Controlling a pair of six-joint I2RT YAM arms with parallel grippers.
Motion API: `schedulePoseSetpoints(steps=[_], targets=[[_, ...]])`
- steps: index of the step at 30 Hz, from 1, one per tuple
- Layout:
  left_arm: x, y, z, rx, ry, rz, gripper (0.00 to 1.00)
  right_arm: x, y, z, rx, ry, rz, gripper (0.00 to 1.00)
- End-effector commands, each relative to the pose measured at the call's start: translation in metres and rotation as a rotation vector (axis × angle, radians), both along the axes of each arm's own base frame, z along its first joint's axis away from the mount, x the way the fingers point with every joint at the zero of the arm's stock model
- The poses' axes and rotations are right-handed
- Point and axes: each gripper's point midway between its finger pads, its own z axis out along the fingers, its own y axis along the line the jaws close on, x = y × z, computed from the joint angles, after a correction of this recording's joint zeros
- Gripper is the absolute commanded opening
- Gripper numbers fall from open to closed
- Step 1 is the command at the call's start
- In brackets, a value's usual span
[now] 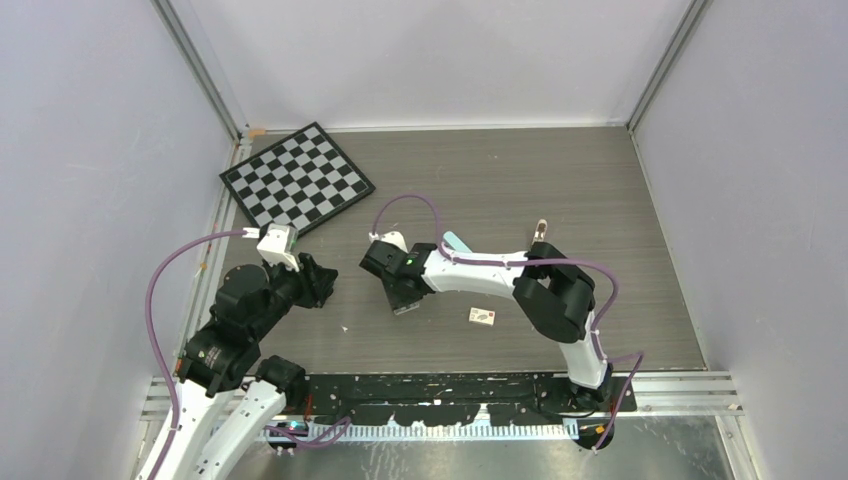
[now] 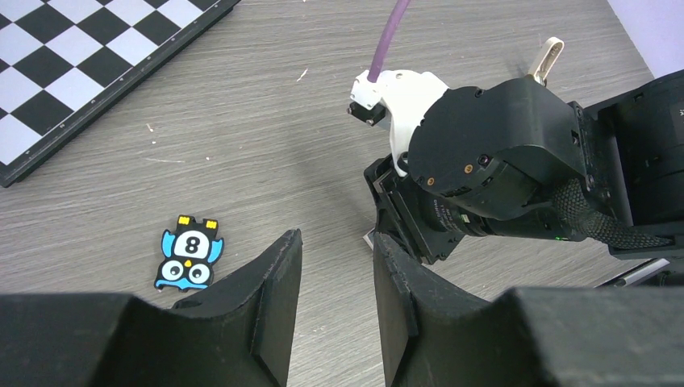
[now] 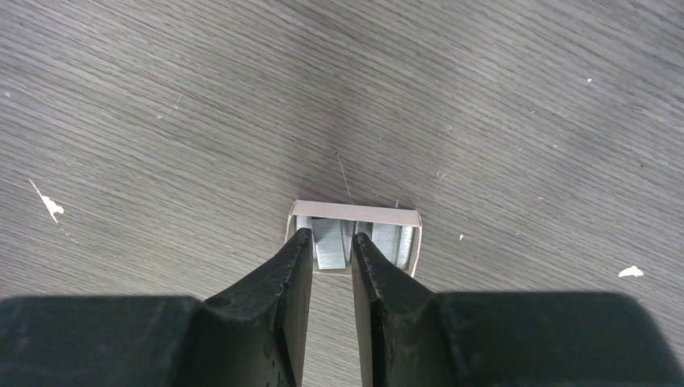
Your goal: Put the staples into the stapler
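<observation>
1. The staples (image 3: 329,251) lie in a small open cardboard tray (image 3: 352,211) on the table (image 3: 484,97), at lower centre of the right wrist view. They are silvery ribbed strips packed side by side.
2. The right gripper (image 3: 331,236) has its fingertips down inside the tray, parted on both sides of one strip. Whether it pinches the strip, and how firmly, cannot be judged.
3. The left gripper (image 2: 336,239) hangs above the table with its fingers apart and holds nothing.
4. The stapler (image 1: 456,243) shows only as a pale teal sliver behind the right arm, centre of the top view, apart from the tray.
5. Handling judgement: the strip is very light, thin and smooth. It is stiff along its length, but likely to snap at the glued joints if twisted or squeezed hard.
6. The hold is best taken mid-length across the long flat sides, with light pressure and the strip kept level.
</observation>
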Motion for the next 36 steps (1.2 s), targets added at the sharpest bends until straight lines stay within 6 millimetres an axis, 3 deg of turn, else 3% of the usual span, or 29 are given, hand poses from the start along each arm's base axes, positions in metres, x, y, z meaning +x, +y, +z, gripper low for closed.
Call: schedulePoseSetpoints(steps=[1,25,36], targets=[[0.0025,0.0017,0.0076,-0.009,-0.035,0.011,0.40,0.0060,0.0094,0.0088,0.002,-0.039,0.005,0.30],[0.0017,0.0027,0.0083,-0.008,-0.039,0.014,0.40,0.0065,0.0054,0.0034,-0.052,-0.061,0.010,0.23],[0.0014,0.0027,0.0085,-0.008,-0.040,0.013,0.40,0.0058,0.0041,0.0039,-0.066,-0.069,0.011,0.29]])
